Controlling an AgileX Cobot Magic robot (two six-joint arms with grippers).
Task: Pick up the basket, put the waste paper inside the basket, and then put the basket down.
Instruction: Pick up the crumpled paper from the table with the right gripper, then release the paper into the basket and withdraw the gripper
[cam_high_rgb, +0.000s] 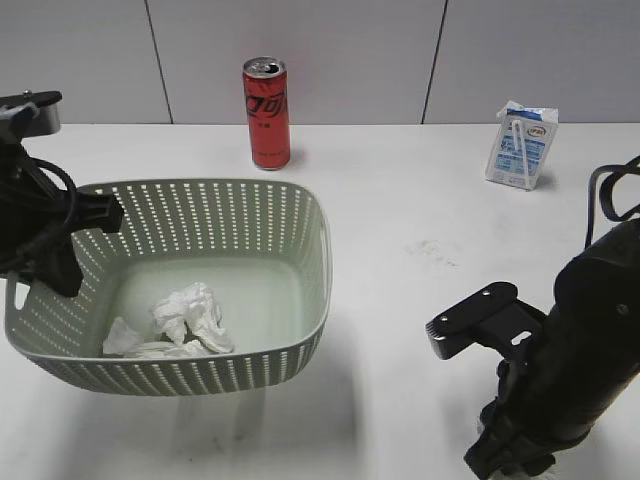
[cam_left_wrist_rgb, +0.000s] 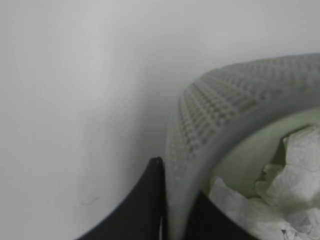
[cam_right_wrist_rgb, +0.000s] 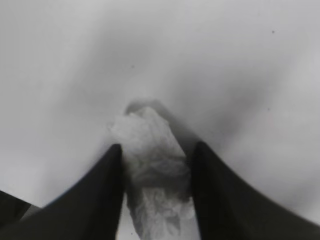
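The pale green basket (cam_high_rgb: 290, 250) is held by the left gripper (cam_left_wrist_rgb: 172, 220), whose two dark fingers pinch the rim wall at the basket's left end, one outside and one inside; its shadow falls apart from it on the white table (cam_high_rgb: 400, 230), so it appears lifted clear of the surface. Crumpled white paper wads (cam_high_rgb: 185, 320) already lie in the basket's near left part. The right gripper (cam_right_wrist_rgb: 155, 175) is low over the table, well to the right of the basket and near the front edge, with its fingers (cam_right_wrist_rgb: 100, 195) closed against both sides of a longer twisted wad of waste paper (cam_right_wrist_rgb: 150, 150); whether that wad is off the table yet cannot be told. A red drink can (cam_high_rgb: 266, 112) stands behind the basket, and a blue-and-white drink carton (cam_high_rgb: 522, 145) stands far off to its right. The step in hand looks like carrying this last wad to the basket. To do it well, the right arm should rise enough to clear the basket's right rim, travel left until the wad hangs over the open floor rather than over the rim, and only then let go; the paper is light and may cling to a finger. The left arm should hold the basket level and steady meanwhile.
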